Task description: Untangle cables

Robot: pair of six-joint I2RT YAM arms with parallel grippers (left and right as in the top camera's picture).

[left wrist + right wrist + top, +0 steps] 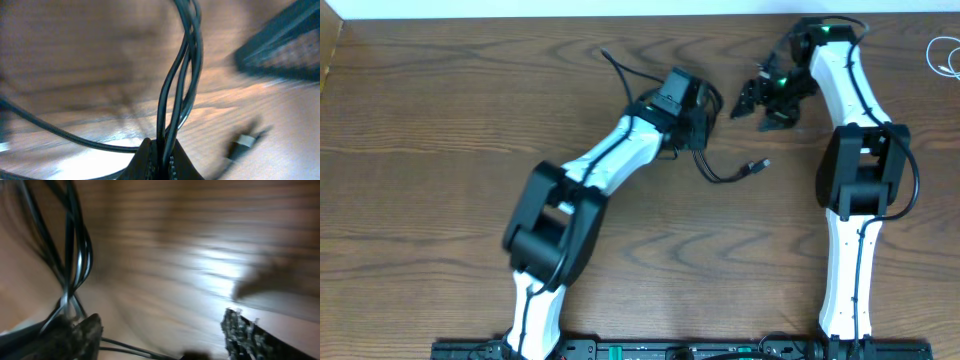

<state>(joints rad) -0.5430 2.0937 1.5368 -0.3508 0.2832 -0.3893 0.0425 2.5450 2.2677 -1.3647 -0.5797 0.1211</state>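
Clamps black cable strands in left gripper, well inside every table edge. Holds right gripper spread wide alongside, nearer the far edge. Leaves white cable at the right edge.

You'll find no readable text, label, brand, number or sign in any of the three views.

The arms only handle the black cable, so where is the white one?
In the overhead view the white cable lies looped at the table's far right edge, beyond the right arm.
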